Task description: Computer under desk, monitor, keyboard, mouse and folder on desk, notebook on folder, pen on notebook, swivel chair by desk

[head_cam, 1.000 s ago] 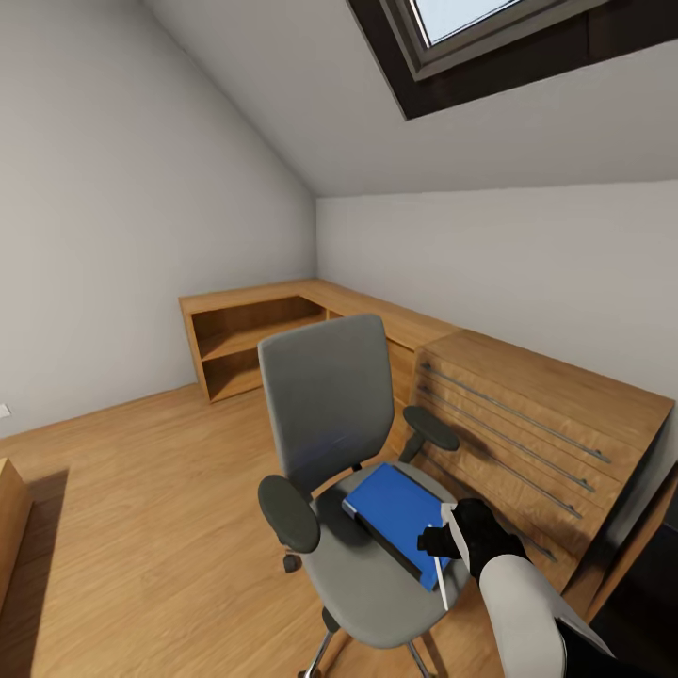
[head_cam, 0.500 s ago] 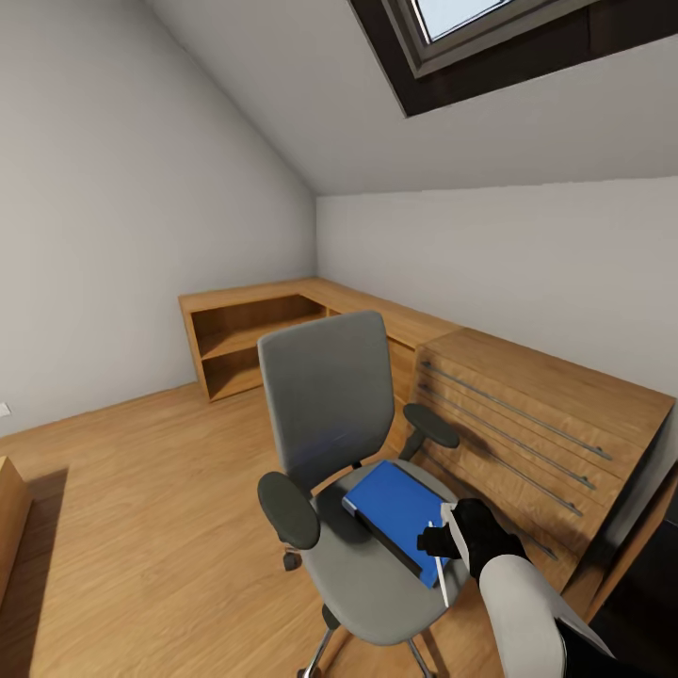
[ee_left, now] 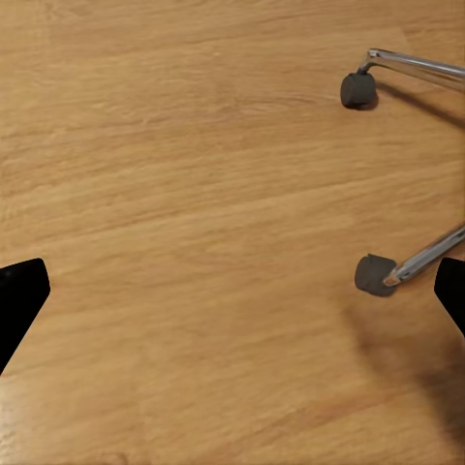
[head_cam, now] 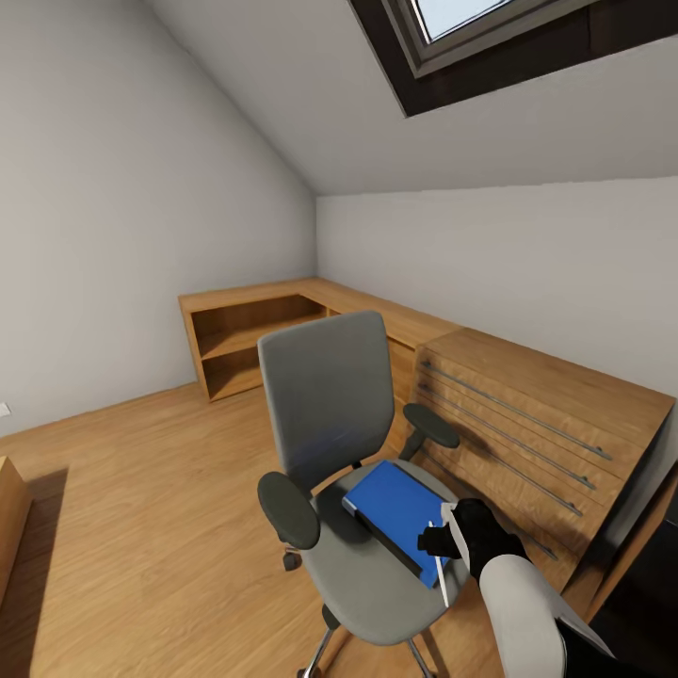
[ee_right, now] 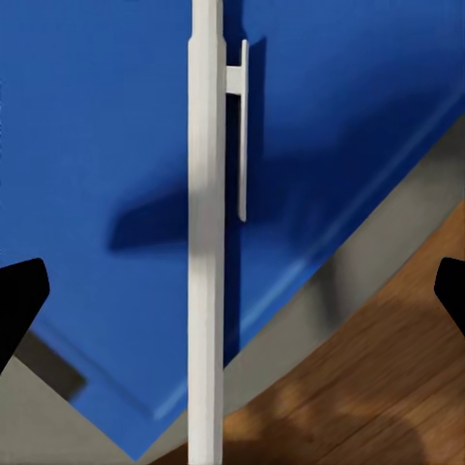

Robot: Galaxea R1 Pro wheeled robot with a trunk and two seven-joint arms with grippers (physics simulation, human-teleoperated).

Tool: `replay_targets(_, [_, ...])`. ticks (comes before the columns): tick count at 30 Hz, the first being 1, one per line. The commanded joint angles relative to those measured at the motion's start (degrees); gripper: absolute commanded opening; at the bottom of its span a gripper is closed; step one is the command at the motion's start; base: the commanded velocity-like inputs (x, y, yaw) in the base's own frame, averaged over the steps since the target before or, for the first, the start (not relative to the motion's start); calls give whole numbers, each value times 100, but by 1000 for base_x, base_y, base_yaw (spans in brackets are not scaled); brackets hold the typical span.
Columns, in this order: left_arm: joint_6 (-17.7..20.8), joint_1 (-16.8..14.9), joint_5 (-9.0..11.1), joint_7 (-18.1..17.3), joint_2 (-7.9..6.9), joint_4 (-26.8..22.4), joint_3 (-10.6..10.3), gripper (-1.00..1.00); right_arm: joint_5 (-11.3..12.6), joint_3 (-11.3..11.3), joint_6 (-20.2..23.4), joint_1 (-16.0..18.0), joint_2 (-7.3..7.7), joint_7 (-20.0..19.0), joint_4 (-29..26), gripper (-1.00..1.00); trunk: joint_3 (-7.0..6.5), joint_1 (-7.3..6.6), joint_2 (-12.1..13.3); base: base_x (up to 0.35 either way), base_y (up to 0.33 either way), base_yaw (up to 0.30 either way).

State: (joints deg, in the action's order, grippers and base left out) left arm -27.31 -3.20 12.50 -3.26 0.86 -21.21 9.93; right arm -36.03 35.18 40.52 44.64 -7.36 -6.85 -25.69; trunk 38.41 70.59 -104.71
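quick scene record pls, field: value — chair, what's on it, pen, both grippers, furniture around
chair: grey swivel chair on wooden floor, beside wooden drawer unit
on seat: blue flat folder or notebook, cannot tell which
pen: slim white pen above the blue cover, between the right gripper's fingertips
right gripper: over the seat's near edge; fingertips wide apart, whether it holds the pen unclear
left gripper: open, over bare floor near chair castors
background: wooden corner shelf unit
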Motion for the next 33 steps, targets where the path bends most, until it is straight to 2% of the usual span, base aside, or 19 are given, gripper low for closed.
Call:
replay_targets(1, [-11, -2, 51, -34, 2, 2, 9, 100, -62, 41, 18, 3, -8, -48, -15, 100, 6, -1, -3, 0, 0, 0])
replay_targets(13, [-10, -4, 51, -34, 2, 2, 12, 100, -62, 41, 17, 3, -9, -45, -15, 100, 6, -1, -3, 0, 0, 0])
replay_targets(20, [-11, -4, 51, -34, 2, 1, 12, 100, -62, 41, 17, 3, -4, -45, -15, 100, 132, 153, -283, 0, 0, 0])
replay_targets(33, [-11, -4, 51, -34, 2, -6, 14, 100, -62, 41, 17, 4, -3, -45, -15, 100, 132, 153, -283, 0, 0, 0])
